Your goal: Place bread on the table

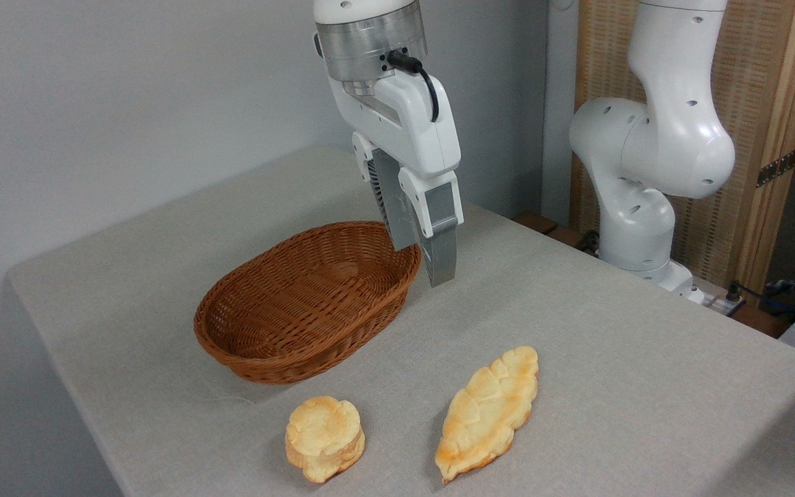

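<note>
Room and background, as observed.
A plain pale grey wall (128, 90) stood at 10 o'clock; a wood-framed woven panel (760, 124) stood at 2 o'clock.

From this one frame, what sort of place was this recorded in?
Probably a robotics lab with a staged tabletop: a grey-clothed table against a bare wall, a Franka arm mounted beside it, and props, a wicker basket and bread, laid out.

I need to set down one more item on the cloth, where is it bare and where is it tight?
Bare cloth: the wide stretch of table right of the bread, and the far-left strip behind the basket. Tight: the front edge, where the bun and bread lie side by side, and beside the basket's right rim under the gripper.
</note>
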{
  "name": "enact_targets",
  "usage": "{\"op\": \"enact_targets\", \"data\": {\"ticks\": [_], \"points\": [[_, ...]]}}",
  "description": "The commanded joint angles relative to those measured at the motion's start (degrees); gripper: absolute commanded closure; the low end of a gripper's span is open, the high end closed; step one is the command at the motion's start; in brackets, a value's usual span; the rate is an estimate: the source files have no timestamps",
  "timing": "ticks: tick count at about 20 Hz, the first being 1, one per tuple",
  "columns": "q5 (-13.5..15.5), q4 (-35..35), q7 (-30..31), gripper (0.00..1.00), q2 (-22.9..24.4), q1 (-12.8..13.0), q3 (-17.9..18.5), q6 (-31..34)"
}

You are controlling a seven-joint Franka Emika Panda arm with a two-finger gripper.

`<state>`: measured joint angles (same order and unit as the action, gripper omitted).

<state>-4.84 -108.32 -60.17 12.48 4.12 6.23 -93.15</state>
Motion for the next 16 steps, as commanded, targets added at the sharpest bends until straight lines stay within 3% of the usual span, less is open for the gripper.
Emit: {"op": "enact_targets", "data": {"ticks": [1,5,10,16], "points": [[3.07,1.96,9.6,0.0,-0.08,2.2,-0.16,1.31],[6.95,4.87,19.55,0.0,-1.93,2.56,-2.0,0.61],[7.04,7.41,25.35,0.0,-4.29,1.51,-6.57,-3.26],[7.22,15.24,27.13,0.0,-9.57,1.25,-6.93,-2.83]]}}
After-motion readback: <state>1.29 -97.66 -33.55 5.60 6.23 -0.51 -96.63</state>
